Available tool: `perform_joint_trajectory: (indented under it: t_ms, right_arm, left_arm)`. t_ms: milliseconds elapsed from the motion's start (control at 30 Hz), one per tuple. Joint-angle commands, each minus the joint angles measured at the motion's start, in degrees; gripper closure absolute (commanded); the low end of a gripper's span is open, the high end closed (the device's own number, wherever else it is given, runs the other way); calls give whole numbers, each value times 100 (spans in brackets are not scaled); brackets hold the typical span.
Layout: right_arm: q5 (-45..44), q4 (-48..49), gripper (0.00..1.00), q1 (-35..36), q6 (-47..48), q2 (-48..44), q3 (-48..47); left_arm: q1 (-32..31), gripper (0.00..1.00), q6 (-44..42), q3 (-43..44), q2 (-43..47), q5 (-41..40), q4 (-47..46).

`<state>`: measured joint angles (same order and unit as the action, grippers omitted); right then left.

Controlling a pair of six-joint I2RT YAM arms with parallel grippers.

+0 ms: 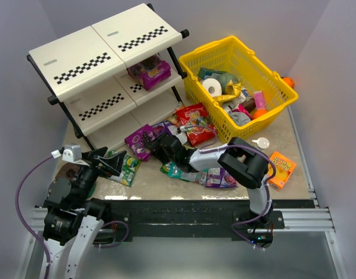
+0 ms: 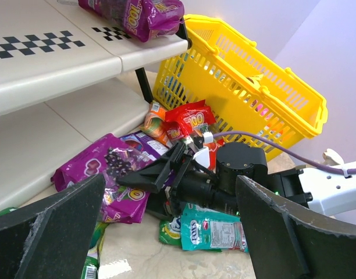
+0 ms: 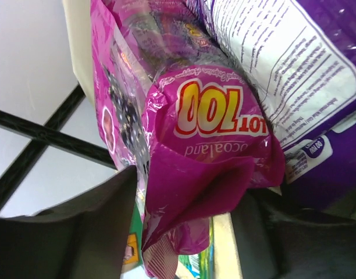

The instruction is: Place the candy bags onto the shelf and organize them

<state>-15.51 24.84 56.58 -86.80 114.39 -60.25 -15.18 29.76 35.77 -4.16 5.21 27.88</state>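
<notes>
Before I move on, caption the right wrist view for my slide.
Right gripper straddles a crumpled magenta candy bag, purple bag alongside, black shelf frame behind.

Shelf (image 1: 108, 64): the landmark, far left on the table (image 1: 294, 145).
- On its middle tier, right half: 1 candy bag (image 1: 150, 71).
- Right of shelf: basket (image 1: 242, 87), mixed goods inside.
- Before shelf's foot: heap of candy bags (image 1: 195, 125); 1 pouch (image 1: 137, 139) lies between the right gripper (image 1: 150, 140) fingers.
- Nearer still, before shelf: left gripper (image 1: 111, 164), just beside 1 flat bag (image 1: 127, 170).
- Far right of shelf, nearer than the basket: carton (image 1: 281, 168).
</notes>
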Motion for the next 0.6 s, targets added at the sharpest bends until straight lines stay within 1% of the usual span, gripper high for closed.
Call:
perform_joint_trajectory:
  t_ms: [0,67,100,167,200,267,433,567]
  right_arm:
    - [-532,118,44,20,-232,-48,-128]
    - [-593,135,52,29,-162,-39,-75]
    - [-655,231,61,38,-118,-57,-40]
    - [-752,380,74,46,-56,-74,101]
    - [-769,494,87,46,-38,-75,145]
    - [-761,557,99,46,67,-145,180]
    - [-621,838,100,46,637,-443,207]
    - [-524,847,100,46,1007,-1065,233]
  left_arm:
    - [-20,1,-155,-26,-6,94,-195]
    - [-20,0,-155,-26,-14,94,-204]
    - [-20,0,-155,-26,-23,103,-204]
    - [-20,1,-155,-26,-32,103,-195]
    - [-20,0,-155,-26,-32,103,-195]
    - [-20,0,-155,-35,-32,94,-195]
    - [-20,0,-146,-26,-111,94,-186]
    - [-20,0,-119,-26,-76,15,-169]
